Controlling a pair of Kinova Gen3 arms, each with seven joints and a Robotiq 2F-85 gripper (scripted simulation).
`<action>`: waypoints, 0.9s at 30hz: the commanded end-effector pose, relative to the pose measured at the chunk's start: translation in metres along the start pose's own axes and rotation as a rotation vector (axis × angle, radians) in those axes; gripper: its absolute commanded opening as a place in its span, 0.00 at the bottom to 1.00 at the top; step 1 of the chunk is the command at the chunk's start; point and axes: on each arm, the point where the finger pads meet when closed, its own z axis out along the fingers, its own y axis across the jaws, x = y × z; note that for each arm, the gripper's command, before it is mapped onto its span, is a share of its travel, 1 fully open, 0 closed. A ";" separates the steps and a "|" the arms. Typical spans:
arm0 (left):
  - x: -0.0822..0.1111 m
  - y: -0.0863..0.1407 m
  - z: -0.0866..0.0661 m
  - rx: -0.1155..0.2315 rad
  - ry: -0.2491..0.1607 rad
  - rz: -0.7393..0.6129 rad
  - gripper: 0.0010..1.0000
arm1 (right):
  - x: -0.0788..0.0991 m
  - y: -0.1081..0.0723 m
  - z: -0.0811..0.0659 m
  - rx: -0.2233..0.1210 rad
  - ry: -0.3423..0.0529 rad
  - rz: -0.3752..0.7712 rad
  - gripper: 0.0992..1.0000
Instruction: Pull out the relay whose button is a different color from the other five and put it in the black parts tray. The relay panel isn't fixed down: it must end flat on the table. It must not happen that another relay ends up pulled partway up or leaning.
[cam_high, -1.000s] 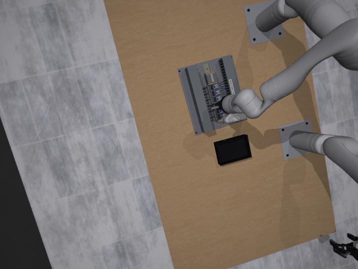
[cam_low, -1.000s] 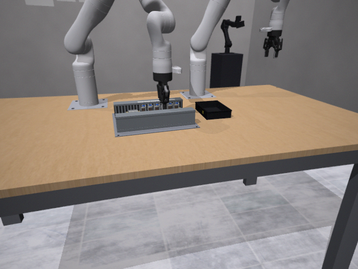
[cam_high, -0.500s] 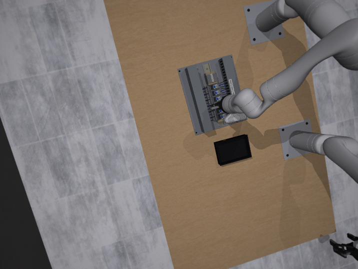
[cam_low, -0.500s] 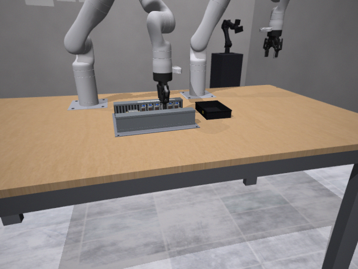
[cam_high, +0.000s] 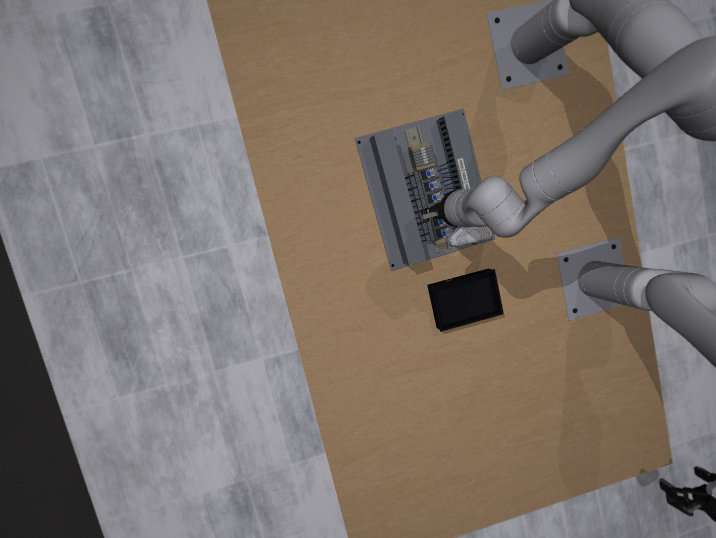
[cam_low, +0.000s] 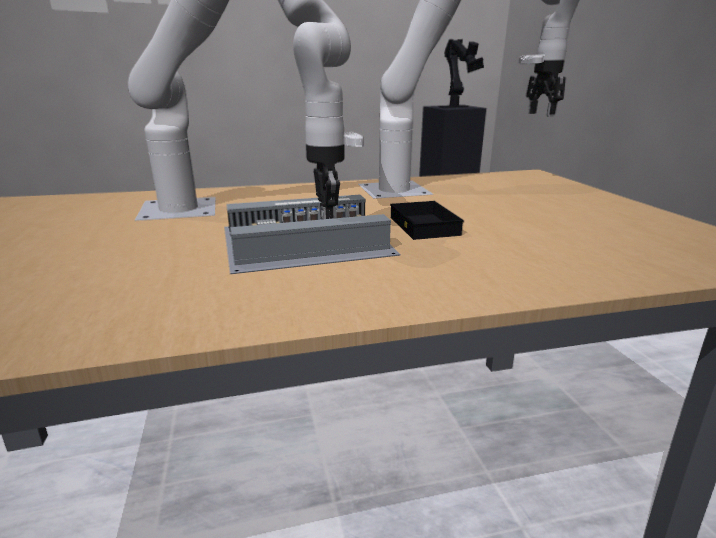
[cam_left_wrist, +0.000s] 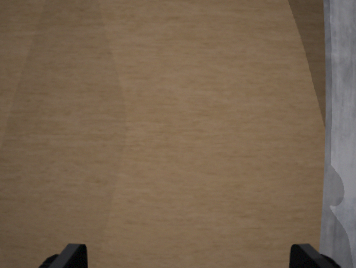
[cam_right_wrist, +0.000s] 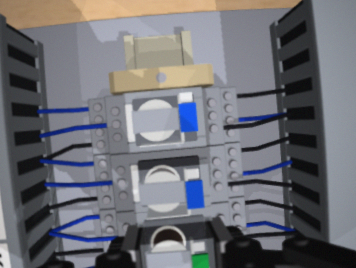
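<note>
On the worktop (cam_high: 324, 173) (cam_low: 347, 306) (cam_left_wrist: 200, 125) (cam_right_wrist: 50, 12): one grey relay panel (cam_high: 387, 196) (cam_low: 312, 242) (cam_right_wrist: 250, 50), lying flat. One green-button relay (cam_right_wrist: 167, 259), in the panel's row, grasped between the right jaws (cam_high: 429, 214) (cam_low: 329, 212); whether raised, cannot tell. Five blue-button relays (cam_high: 430, 173) (cam_low: 286, 215) (cam_right_wrist: 155, 120), three to one side of it, two to the other. One black parts tray (cam_high: 465, 300) (cam_low: 431, 228), near the panel, containing no relay. One pair of left jaws (cam_high: 683, 481) (cam_low: 542, 109), released, well apart from the panel.

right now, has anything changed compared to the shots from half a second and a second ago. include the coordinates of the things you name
Nothing visibly changed except the small black arm in the background, its head now tipped lower. The right hand (cam_low: 328, 215) (cam_right_wrist: 175, 241) stays down at the green-buttoned relay (cam_right_wrist: 169, 257), and the relay panel (cam_high: 379, 202) (cam_low: 312, 242) and black parts tray (cam_high: 466, 300) (cam_low: 427, 219) lie where they were.
</note>
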 end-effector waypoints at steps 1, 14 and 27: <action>0.000 0.000 -0.001 0.000 -0.002 0.000 1.00 | 0.000 0.000 -0.001 -0.001 0.001 0.000 0.00; 0.000 0.000 -0.001 0.000 -0.002 0.000 1.00 | 0.000 0.000 -0.001 -0.010 0.001 0.000 0.00; 0.000 0.000 -0.001 0.000 -0.002 0.000 1.00 | 0.000 0.000 -0.001 -0.028 0.001 0.000 0.00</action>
